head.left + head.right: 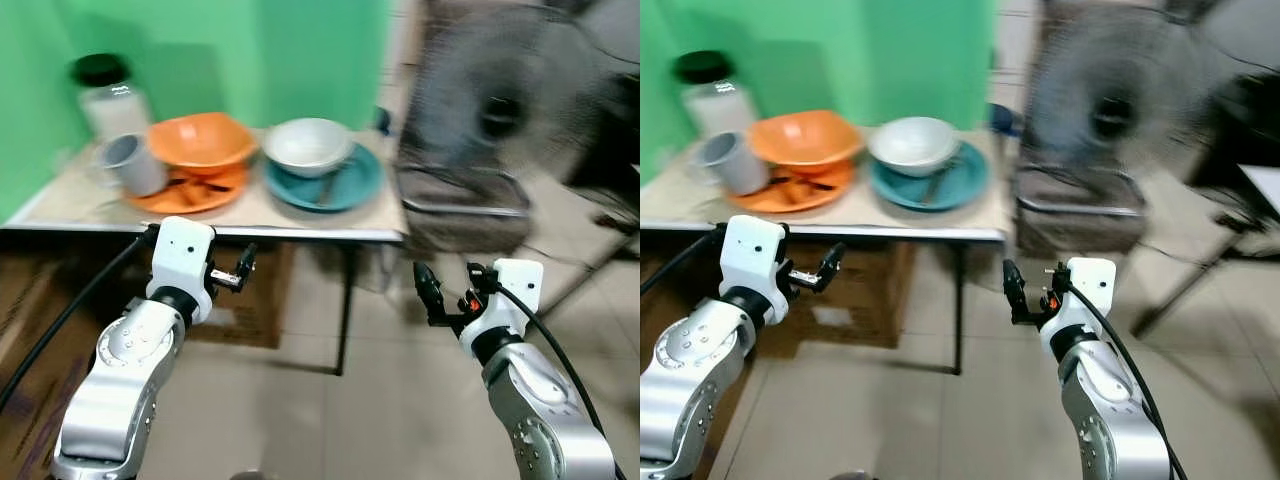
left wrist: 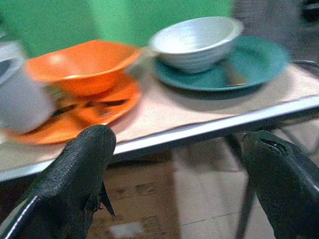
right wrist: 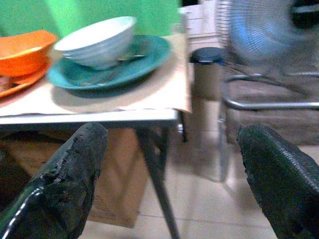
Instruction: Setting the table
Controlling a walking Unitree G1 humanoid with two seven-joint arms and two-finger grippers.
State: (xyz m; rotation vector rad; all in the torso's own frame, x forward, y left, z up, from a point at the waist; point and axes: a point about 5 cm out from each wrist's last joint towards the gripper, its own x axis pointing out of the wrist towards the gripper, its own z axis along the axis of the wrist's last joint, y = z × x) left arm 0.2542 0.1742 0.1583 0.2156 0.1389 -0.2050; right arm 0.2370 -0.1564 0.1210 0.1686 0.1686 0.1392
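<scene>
Both silver arms fill the foreground, raised at waist height short of the table and carrying nothing. From the left wrist view the left gripper [image 1: 243, 266] has its two black fingers spread wide apart with the table edge showing between them; the right gripper [image 1: 428, 290] is likewise released, fingers parted, aimed past the table's right corner toward the floor.

Crockery waits in two stacks on the small beige-topped table [image 1: 300, 215] against the green wall. An orange plastic bowl [image 1: 200, 141] sits on an orange plate [image 1: 190, 192], with what looks like cutlery lying on that plate, blurred. Just beside it a white ribbed bowl [image 1: 307, 145] rests on a teal round plate [image 1: 350, 185], a utensil lying on the plate near it. Grouping each bowl with its plate reads as a place setting kept together, ready to lift as a set.

A grey mug [image 1: 133, 164] stands tilted at the orange plate's left, and a clear jar with a black lid [image 1: 108, 95] stands behind it. A standing fan [image 1: 495, 115] is to the right; a cardboard box [image 1: 250, 305] sits under the table.
</scene>
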